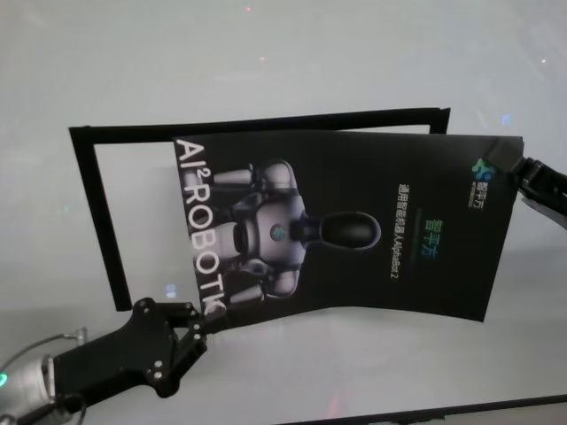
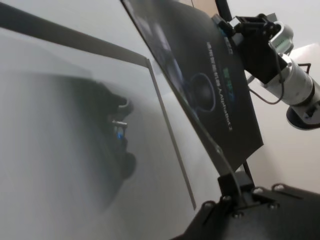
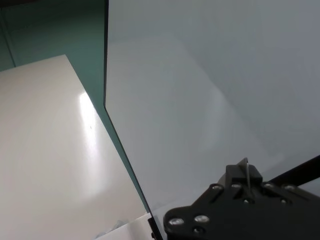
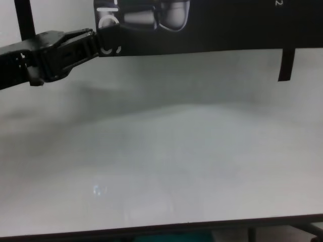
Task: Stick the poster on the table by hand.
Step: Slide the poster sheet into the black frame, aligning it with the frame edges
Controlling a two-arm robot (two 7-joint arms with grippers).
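- Head view: the poster, a thin glossy black sheet with white letters and a silver-grey robot picture, fills the middle of the frame. It lies over a glossy white-grey tabletop. A rectangle outline of narrow black tape strips shows behind it at the upper left. The left gripper, black and angular with small white marks, comes in from the lower left, and its fingers are closed on the poster's lower left corner. The right gripper enters at the right edge and pinches the upper right corner of the sheet.
- Left wrist view: the poster is seen almost edge-on, flat and a little bent, rising from the left gripper at the bottom toward the right gripper at the upper right. The sheet is lifted off the tabletop here.
- Right wrist view: the right gripper sits at the lower right, with a thin edge squeezed between its fingers.
- Chest view: the left gripper, stretched in from the upper left, clamps the poster at its lower edge. The tabletop shows a thin dark front edge at the bottom.
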